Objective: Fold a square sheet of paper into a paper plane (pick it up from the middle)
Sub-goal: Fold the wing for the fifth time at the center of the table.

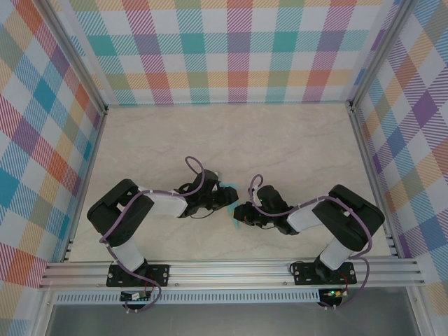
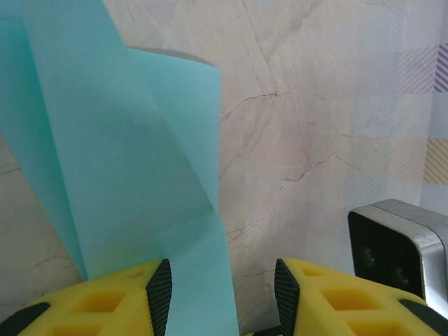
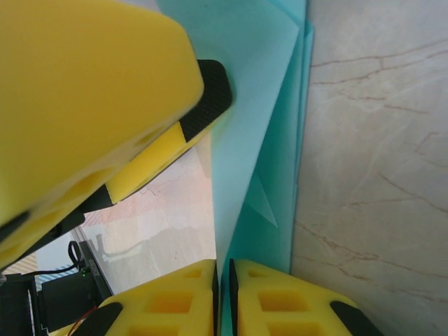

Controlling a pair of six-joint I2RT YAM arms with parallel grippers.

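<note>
The light cyan paper plane is a small folded piece between the two arms near the table's front. My right gripper is shut on its folded layers, which rise from between the yellow fingers. My left gripper is open; a cyan flap lies against its left pad, and the right pad stands apart over bare table. In the top view both grippers meet at the paper. One yellow finger of the left gripper looms at the upper left of the right wrist view.
The marble-patterned table is walled by checked panels at the back and sides. An aluminium rail runs along the front by the arm bases. The right wrist's camera housing sits close beside the left gripper.
</note>
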